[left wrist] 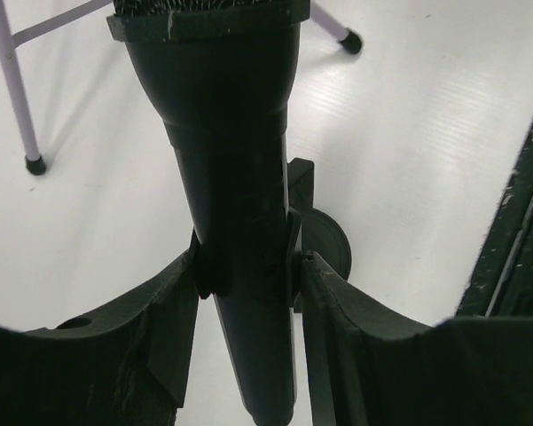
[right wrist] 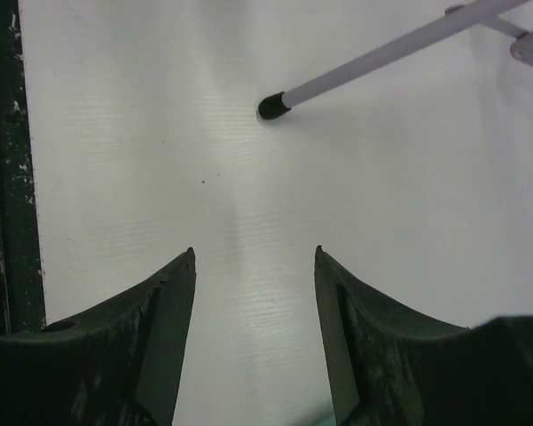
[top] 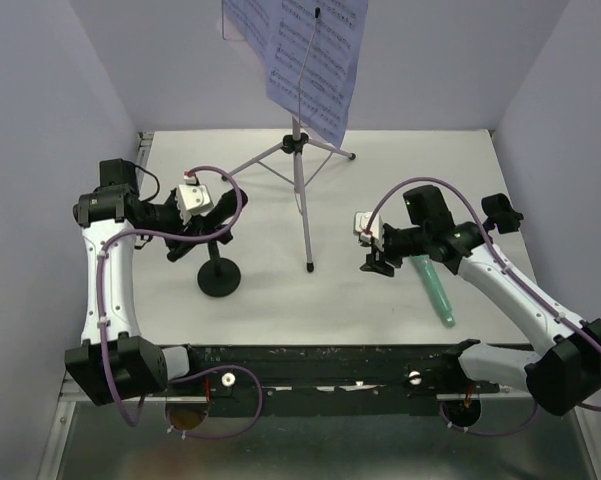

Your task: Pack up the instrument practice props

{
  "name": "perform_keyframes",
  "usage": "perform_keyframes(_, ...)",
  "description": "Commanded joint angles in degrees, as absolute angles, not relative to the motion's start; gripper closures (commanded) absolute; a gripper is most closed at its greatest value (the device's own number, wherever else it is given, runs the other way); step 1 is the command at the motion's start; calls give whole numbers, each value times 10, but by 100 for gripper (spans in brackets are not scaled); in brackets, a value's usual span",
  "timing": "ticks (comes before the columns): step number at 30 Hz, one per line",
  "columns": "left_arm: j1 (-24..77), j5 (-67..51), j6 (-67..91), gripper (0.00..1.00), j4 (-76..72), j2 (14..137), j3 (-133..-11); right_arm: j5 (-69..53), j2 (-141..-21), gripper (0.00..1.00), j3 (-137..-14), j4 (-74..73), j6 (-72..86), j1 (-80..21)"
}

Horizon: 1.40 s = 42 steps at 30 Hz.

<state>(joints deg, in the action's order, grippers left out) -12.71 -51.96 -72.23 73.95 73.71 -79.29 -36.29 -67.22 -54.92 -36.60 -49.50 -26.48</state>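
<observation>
The silver tripod pole (top: 300,190) stands at the back centre with white sheet-music pages (top: 310,60) on top; the lilac plate is hidden behind them. A black clip holder stands on its round base (top: 220,279) at the left. Its clip holds a black microphone-shaped body (left wrist: 231,133). My left gripper (top: 218,225) is shut on that body, with the base (left wrist: 330,244) below it. A teal microphone (top: 435,288) lies flat under my right arm. My right gripper (top: 378,262) is open and empty above bare table (right wrist: 253,257). A second clip holder is behind my right arm.
Tripod legs spread over the white table; one foot (right wrist: 272,106) is ahead of my right gripper, and a leg (left wrist: 13,89) is beyond the left gripper. A black rail (top: 320,360) runs along the near edge. Grey walls enclose the sides and back.
</observation>
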Motion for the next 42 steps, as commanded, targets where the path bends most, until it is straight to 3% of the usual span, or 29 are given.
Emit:
perform_keyframes(1,-93,-624,-689,100,798,651,-759,-410,-698,36,-588,-351,-476,-294)
perform_keyframes(6,-31,-654,-557,100,671,592,-685,-442,-722,36,-591,-260,-390,-314)
perform_keyframes(11,106,-609,-387,100,448,544,-588,-442,-733,36,-559,-141,-325,-351)
perform_keyframes(15,158,-582,-330,100,375,543,-566,-465,-747,35,-541,-69,-285,-365)
perform_keyframes(26,163,-541,-354,100,405,548,-570,-482,-803,19,-483,205,-135,-417)
perform_keyframes(33,165,-523,-346,100,392,551,-568,-488,-841,13,-499,241,-100,-431)
perform_keyframes(42,170,-513,-354,100,395,551,-566,-522,-864,14,-506,267,-66,-439)
